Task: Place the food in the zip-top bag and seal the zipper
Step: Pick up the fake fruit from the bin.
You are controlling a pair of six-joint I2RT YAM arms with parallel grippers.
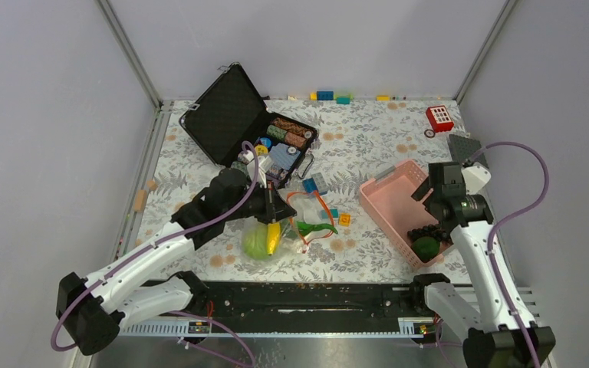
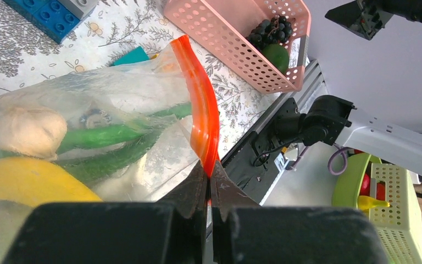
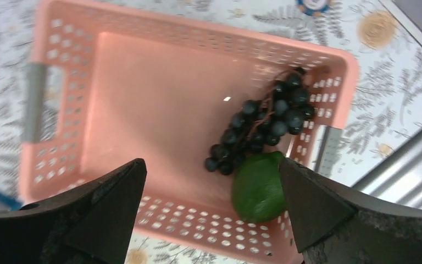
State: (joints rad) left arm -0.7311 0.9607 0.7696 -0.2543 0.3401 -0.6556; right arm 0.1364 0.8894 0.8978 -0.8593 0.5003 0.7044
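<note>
The zip-top bag (image 1: 276, 230) lies floppy near the table's front, left of centre. It holds a light-green cabbage (image 1: 255, 241), a yellow piece (image 2: 27, 181), long green pods (image 2: 110, 135) and a white mushroom-like piece (image 2: 27, 132). My left gripper (image 2: 210, 170) is shut on the orange-red zipper (image 2: 200, 110) at the bag's mouth. My right gripper (image 3: 211, 187) hangs open above the pink basket (image 3: 198, 33), nothing between its fingers. In the basket's near corner lie a dark green piece (image 3: 258, 187) and a dark grape bunch (image 3: 264, 126).
An open black case (image 1: 238, 115) with poker chips stands at the back left. Blue bricks (image 1: 314, 184) lie by the bag, more bricks (image 1: 324, 96) along the back wall. A small red object (image 1: 439, 118) sits at the back right.
</note>
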